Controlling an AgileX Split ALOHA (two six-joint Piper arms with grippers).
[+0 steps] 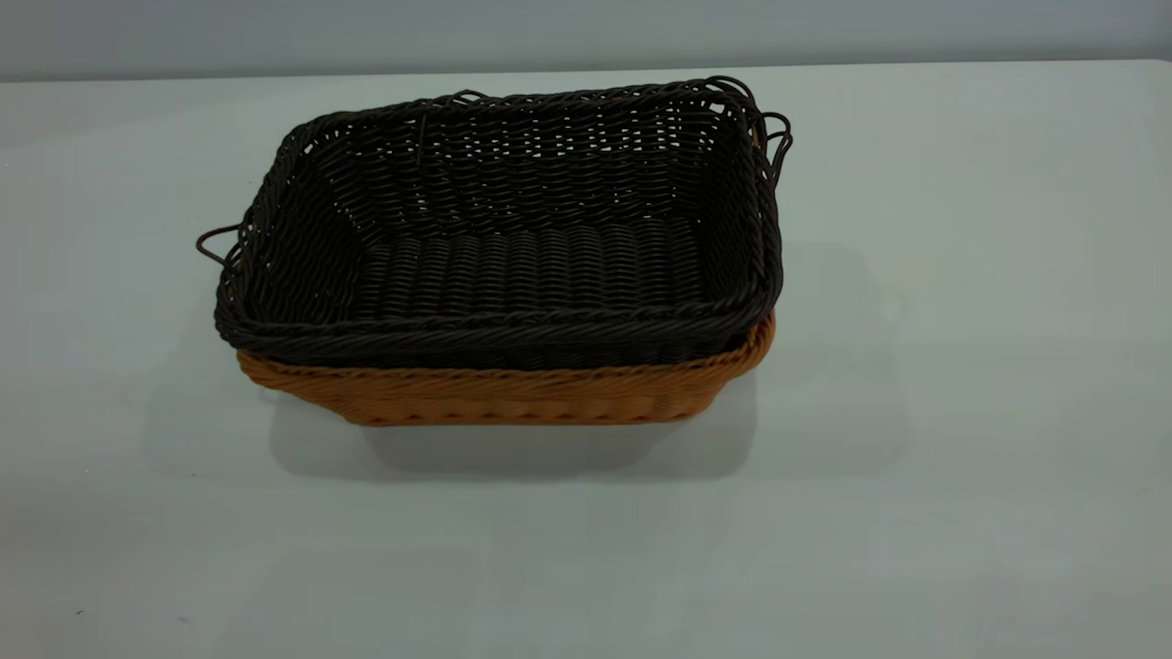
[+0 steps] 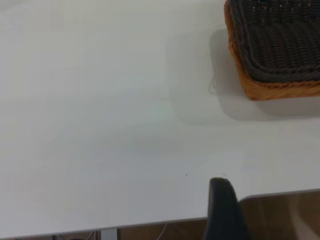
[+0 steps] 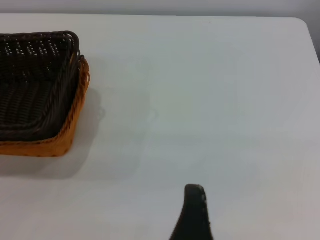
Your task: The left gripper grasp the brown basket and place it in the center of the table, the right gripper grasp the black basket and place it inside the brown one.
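The black basket point(image 1: 513, 238) sits nested inside the brown basket point(image 1: 513, 394) in the middle of the table point(image 1: 961, 412), upright, its dark rim above the orange-tan rim. Both baskets also show in the left wrist view, black point(image 2: 282, 40) in brown point(image 2: 280, 90), and in the right wrist view, black point(image 3: 30, 85) in brown point(image 3: 70, 125). Neither gripper shows in the exterior view. A dark part of the left gripper point(image 2: 222, 205) hangs over the table's edge, far from the baskets. A dark part of the right gripper point(image 3: 194, 210) hangs over bare tabletop, also apart from them.
The table's edge point(image 2: 150, 222) with brown floor beyond it shows in the left wrist view. The table's far edge and rounded corner point(image 3: 300, 22) show in the right wrist view. Bare tabletop surrounds the baskets on all sides.
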